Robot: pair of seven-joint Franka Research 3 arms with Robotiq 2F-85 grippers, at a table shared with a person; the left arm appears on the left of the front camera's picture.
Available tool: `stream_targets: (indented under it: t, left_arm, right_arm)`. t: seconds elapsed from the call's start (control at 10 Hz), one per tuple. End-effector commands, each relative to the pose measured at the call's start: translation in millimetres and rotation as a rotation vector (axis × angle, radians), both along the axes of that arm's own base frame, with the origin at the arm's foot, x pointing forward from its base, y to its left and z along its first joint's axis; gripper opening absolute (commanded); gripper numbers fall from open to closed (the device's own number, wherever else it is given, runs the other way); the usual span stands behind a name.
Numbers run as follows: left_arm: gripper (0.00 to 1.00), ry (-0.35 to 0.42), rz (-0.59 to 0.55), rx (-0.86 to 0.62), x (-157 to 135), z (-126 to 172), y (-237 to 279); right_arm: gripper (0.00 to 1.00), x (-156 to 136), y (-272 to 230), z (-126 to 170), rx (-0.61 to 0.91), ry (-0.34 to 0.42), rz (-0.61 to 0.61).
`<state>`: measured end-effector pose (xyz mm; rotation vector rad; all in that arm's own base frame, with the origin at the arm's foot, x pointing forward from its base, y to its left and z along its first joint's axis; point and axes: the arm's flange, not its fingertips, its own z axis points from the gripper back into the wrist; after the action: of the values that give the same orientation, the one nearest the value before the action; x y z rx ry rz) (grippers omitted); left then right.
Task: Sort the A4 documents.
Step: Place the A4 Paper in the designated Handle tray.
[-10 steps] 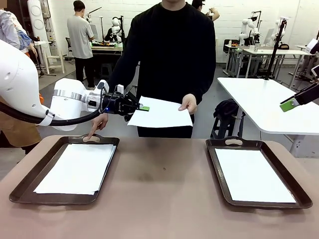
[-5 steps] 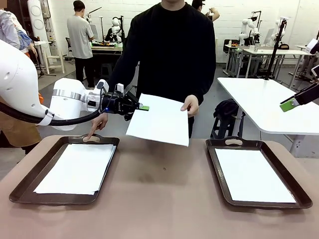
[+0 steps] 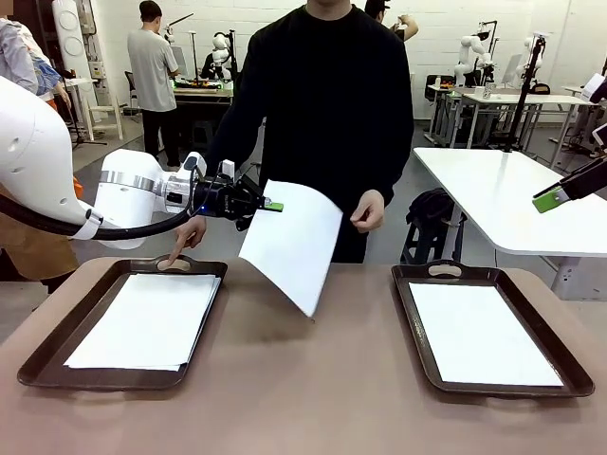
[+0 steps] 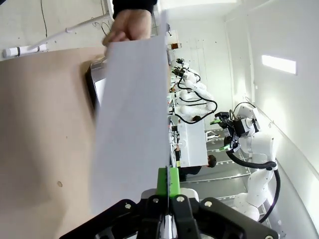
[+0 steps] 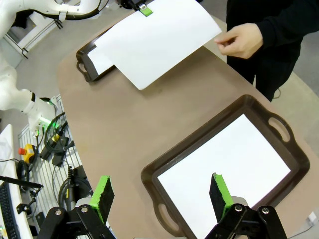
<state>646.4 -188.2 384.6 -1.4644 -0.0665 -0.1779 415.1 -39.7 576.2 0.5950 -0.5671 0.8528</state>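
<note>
My left gripper (image 3: 273, 206) is shut on the top corner of a white A4 document (image 3: 291, 245), which hangs tilted down over the table's far edge; the same sheet (image 4: 130, 124) rises from the closed green pads (image 4: 168, 181) in the left wrist view and appears as a white sheet (image 5: 157, 40) in the right wrist view. The person's hand (image 3: 366, 210) is off the sheet, just right of it. More A4 documents lie in the left tray (image 3: 40, 360) and the right tray (image 3: 410, 313). My right gripper (image 3: 550, 198) hovers open at the far right, above the right tray (image 5: 154, 172).
The person stands at the far side, the other hand (image 3: 187, 237) pressing a finger on the left tray's handle. Brown tabletop (image 3: 303, 379) stretches between the two trays. A white table (image 3: 503, 204) stands behind on the right.
The person let go of the sheet, and its free end swung down from nearly flat to hanging steeply from my left gripper. Neither arm moved.
</note>
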Motion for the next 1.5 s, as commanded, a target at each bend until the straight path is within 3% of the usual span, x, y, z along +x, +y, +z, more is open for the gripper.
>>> stream_targets:
  t: [0.0,0.6,0.7,0.9,1.2,1.4]
  left_arm:
    - [0.00,0.013,0.008,0.005,0.4,0.5,-2.0]
    - [0.01,0.000,0.000,0.000,0.0,0.0,0.0]
    - [0.01,-0.092,-0.022,0.070,-6.0,14.0,-1.8]
    - [0.01,-0.155,-0.072,0.140,-26.4,28.1,8.6]
    - [0.01,-0.083,-0.024,0.229,-72.2,36.8,54.5]
    - [0.01,0.042,0.041,0.282,-96.3,36.4,97.3]
  right_arm:
    - [1.00,0.0,0.4,-0.8,0.005,-0.001,0.005]
    - [1.00,0.0,0.4,-0.8,0.005,-0.001,0.005]
    - [1.00,0.0,0.4,-0.8,0.005,-0.001,0.005]
    - [1.00,0.0,0.4,-0.8,0.005,-0.001,0.005]
    - [1.00,0.0,0.4,-0.8,0.005,-0.001,0.005]
    - [1.00,0.0,0.4,-0.8,0.005,-0.001,0.005]
